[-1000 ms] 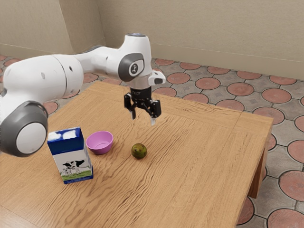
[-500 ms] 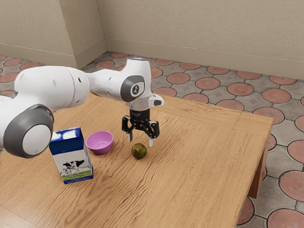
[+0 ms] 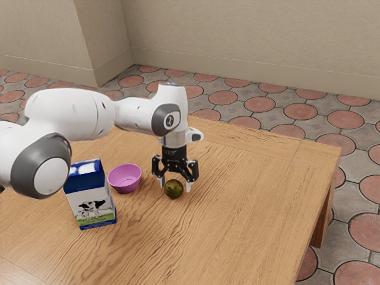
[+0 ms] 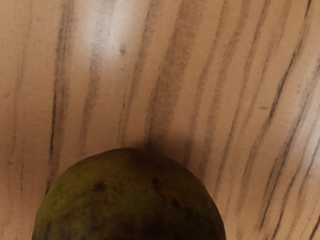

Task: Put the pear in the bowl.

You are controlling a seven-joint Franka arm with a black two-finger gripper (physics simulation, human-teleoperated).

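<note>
The gripper (image 3: 175, 185) just went lower, wide open w/ the pear (image 3: 174, 190) btwn its tips on the table (image 3: 249, 225) (no squeeze yet!), so it can prob. grab next, then head for the bowl (image 3: 124, 188), abt. 9 o'clock from the pear in the exterior view.

No legible txt/nos.; tiny marks on carton (image 3: 89, 202) & arm (image 3: 138, 114) unreadable.

1. Exterior view, 12 = away from camera.
2. Pear (image 3: 173, 190), bowl (image 3: 124, 179), carton (image 3: 91, 202): all on table (image 3: 255, 208).
3. Bowl: between 9 and 10 o'clock of pear, apart.
4. Carton: 7 o'clock of bowl, 8 of pear.
</note>
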